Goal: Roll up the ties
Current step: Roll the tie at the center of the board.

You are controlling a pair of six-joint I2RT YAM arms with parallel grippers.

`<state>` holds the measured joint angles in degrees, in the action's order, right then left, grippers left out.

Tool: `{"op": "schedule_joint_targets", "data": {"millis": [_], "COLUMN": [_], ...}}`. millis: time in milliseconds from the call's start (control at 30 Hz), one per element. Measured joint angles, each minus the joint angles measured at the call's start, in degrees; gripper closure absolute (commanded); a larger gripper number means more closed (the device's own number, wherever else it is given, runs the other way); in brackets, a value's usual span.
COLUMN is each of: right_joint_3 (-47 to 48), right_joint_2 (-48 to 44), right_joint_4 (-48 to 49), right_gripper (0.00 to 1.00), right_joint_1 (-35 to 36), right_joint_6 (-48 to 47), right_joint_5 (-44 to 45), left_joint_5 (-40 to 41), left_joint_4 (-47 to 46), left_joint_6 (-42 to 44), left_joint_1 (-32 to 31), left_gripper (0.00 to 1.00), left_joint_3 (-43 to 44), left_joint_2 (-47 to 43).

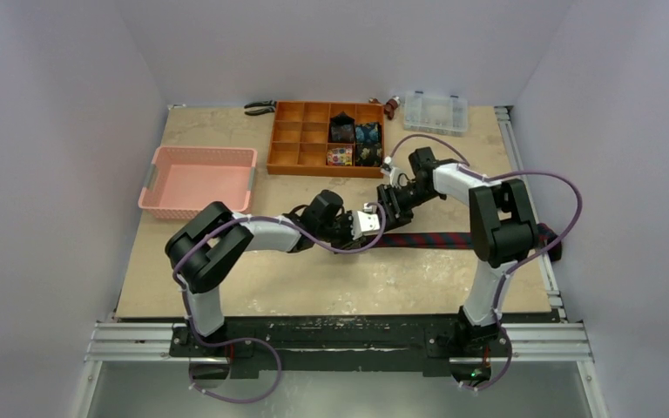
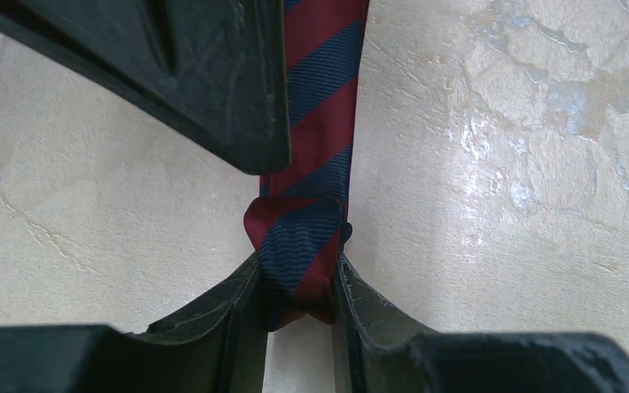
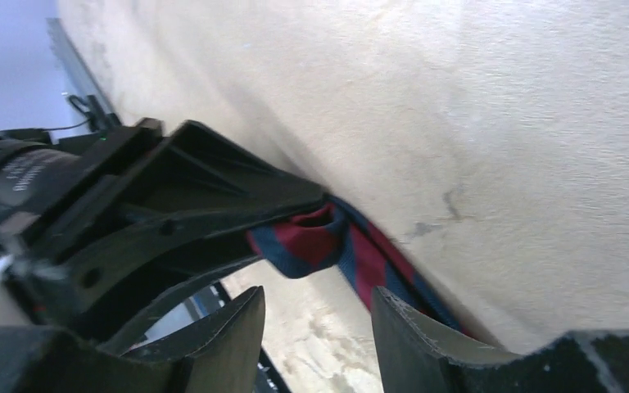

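Note:
A navy tie with red diagonal stripes [image 1: 453, 238] lies flat across the table, running right to the table's edge. Its left end is folded over into a small loop [image 2: 299, 237], and my left gripper [image 2: 297, 274] is shut on that loop. In the top view the left gripper [image 1: 375, 233] sits low at the tie's left end. My right gripper [image 3: 318, 299] stands open just beside the folded end [image 3: 311, 241], with nothing between its fingers. One of its fingers [image 2: 205, 82] reaches over the tie. Four rolled ties, two blackish, one blue [image 1: 368, 136] and one multicoloured [image 1: 340, 156], sit in the organiser.
An orange compartment organiser [image 1: 294, 132] stands at the back centre. A pink basket [image 1: 197, 181] is at the left. A clear plastic box [image 1: 435, 111] is at the back right, and pliers [image 1: 260, 107] lie just left of the organiser's back left corner. Purple cables loop round both arms.

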<state>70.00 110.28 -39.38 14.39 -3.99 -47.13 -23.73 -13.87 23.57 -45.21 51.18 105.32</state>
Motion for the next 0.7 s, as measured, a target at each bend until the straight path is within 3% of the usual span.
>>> {"op": "schedule_joint_targets", "data": {"millis": [267,333,500,600,700], "right_joint_3": [-0.52,-0.48,-0.13,0.02,-0.04], "right_joint_2": [-0.04,1.66,4.57,4.42,4.42], "right_joint_4": [1.97,2.32,2.58,2.34,1.99], "right_gripper": [0.53,0.60,0.99,1.00,1.00], "right_joint_1": [2.78,3.61,3.65,3.61,3.39], "right_joint_6": [4.42,4.83,6.01,6.01,5.09], "right_joint_5": [-4.83,-4.81,-4.70,-4.79,-4.59], "left_joint_5": [2.97,3.04,3.28,3.41,3.30], "left_joint_4": [3.89,3.89,3.98,4.00,3.87], "left_joint_6": [2.54,2.78,3.21,3.21,3.26], "left_joint_1": [-1.44,-1.49,-1.66,-1.70,-1.70], "left_gripper": [0.78,0.78,0.76,0.70,0.54], "left_joint_3": [1.97,1.97,1.97,1.99,1.99], "left_joint_2": [0.00,0.00,0.00,0.00,0.02]}}
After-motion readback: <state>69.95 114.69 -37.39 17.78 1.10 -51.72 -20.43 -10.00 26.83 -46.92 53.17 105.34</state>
